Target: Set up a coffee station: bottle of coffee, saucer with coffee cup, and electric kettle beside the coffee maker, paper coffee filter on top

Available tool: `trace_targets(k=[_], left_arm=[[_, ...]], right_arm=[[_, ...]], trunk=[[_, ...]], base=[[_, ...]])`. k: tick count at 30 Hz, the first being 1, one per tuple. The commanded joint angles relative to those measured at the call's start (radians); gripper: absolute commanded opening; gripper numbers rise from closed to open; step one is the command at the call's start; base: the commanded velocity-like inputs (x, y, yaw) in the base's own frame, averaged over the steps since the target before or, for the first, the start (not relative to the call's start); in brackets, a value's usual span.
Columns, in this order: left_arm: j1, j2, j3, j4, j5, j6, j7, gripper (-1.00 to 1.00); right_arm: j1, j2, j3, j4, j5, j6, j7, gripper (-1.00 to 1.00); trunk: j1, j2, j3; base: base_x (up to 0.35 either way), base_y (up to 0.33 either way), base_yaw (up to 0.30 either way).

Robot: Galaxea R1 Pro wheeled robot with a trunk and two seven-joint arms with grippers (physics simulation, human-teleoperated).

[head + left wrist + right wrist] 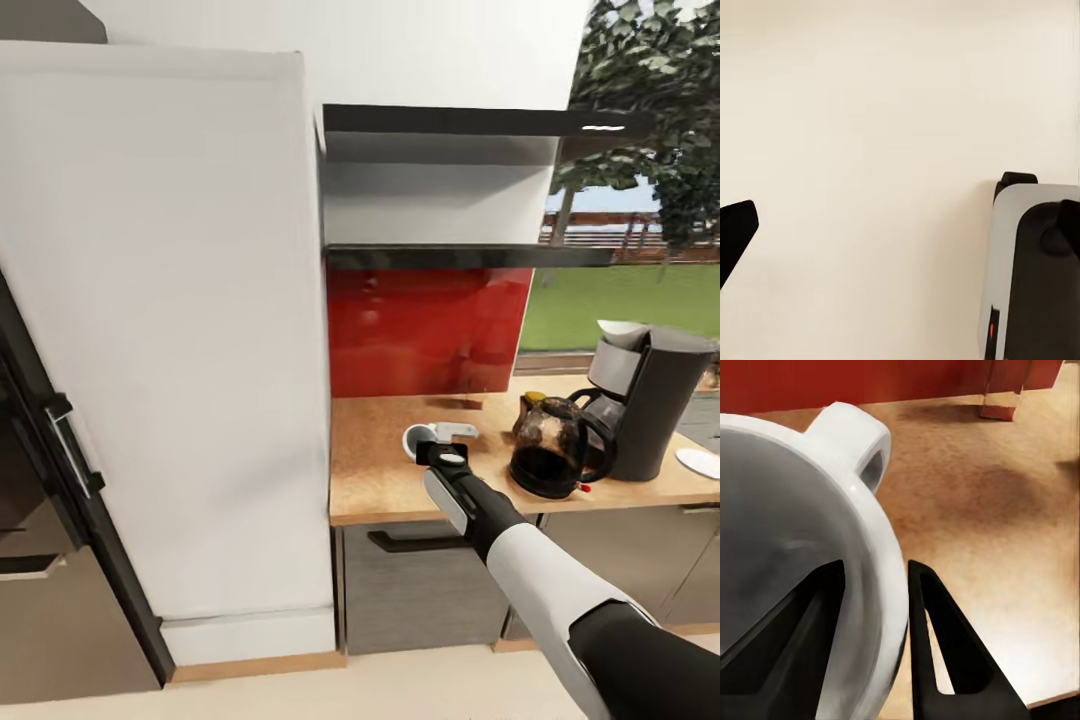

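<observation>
Bench (380, 490): cork-look top, front edge runs straight, left end butts a tall white cabinet (160, 330). Red splashback (425, 330) closes the rear. Open bench surface to left and front of the cup; right half is crowded.

Coffee cup (416, 440): white, glossy, grey-shaded inside, sits at mid-bench, well clear of front edge. Right wrist view shows cup (810, 570) mouth open toward camera, loop handle (859, 442) pointing toward the splashback. Upright vs tilted: cannot tell for sure.

R hand (442, 458): clenched on cup rim, one finger (791, 637) inside the bowl, other finger (945, 652) outside the wall, wall pinched between. R arm reaches in from lower right.

Electric kettle (550, 450): dark, glass-bodied, upright, just beside coffee maker (645, 400), which stands at right w/ white paper filter (620, 330) on top. Saucer (698, 462): white, at far right edge, apart from cup.

L hand: dark finger (735, 236) seen over plain pale floor; state cannot tell.
</observation>
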Motion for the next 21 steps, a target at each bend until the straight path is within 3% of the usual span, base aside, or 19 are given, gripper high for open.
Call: trace_targets(k=[1,4,5,9,10,11,13,14,21], left_arm=[[0.0,0.0,0.009,0.001,-0.01,-0.004,-0.001,1.0],[0.0,0.001,0.009,0.0,-0.01,-0.004,-0.001,1.0],[0.0,0.001,0.009,-0.002,-0.01,-0.003,-0.001,1.0],[0.0,0.002,0.009,-0.004,-0.01,-0.003,-0.007,1.0],[0.0,0.002,0.008,-0.006,-0.011,-0.004,-0.012,1.0],[0.0,0.001,0.008,-0.006,-0.011,-0.005,-0.014,1.0],[0.0,0.001,0.008,-0.007,-0.011,-0.006,-0.014,1.0],[0.0,0.0,0.008,-0.007,-0.011,-0.005,-0.015,1.0],[0.0,0.0,0.008,-0.01,-0.011,-0.007,-0.015,1.0]], right_arm=[[-0.001,-0.004,0.006,-0.003,-0.005,0.013,0.012,-1.0],[-0.001,-0.036,0.008,-0.002,-0.003,0.044,0.122,-1.0],[-0.001,-0.05,0.007,-0.005,-0.002,0.053,0.203,-1.0],[-0.001,-0.06,0.008,-0.005,0.0,0.083,0.246,-1.0],[-0.001,-0.065,0.01,-0.004,0.001,0.121,0.255,-1.0],[-0.001,-0.083,0.011,-0.003,-0.001,0.134,0.295,-1.0],[-0.001,-0.092,0.011,0.001,0.001,0.138,0.357,-1.0],[-0.001,-0.107,0.012,0.036,0.007,0.142,0.489,-1.0],[0.0,-0.11,0.013,0.068,0.007,0.142,0.535,-1.0]], trunk=[[0.0,-0.001,0.0],[0.0,-0.001,0.003],[0.0,-0.001,0.004],[0.0,-0.001,0.007],[0.0,-0.001,0.008],[0.0,-0.001,0.009],[0.0,-0.001,0.011],[0.0,-0.001,0.012],[0.0,-0.001,0.018]], base=[[0.0,0.0,-0.264],[0.0,0.0,-0.264],[0.0,0.0,-0.264],[0.0,0.0,-0.265],[0.0,0.0,-0.265],[0.0,0.0,-0.265],[0.0,0.0,-0.265],[0.0,0.0,-0.265],[0.0,0.0,-0.265]])
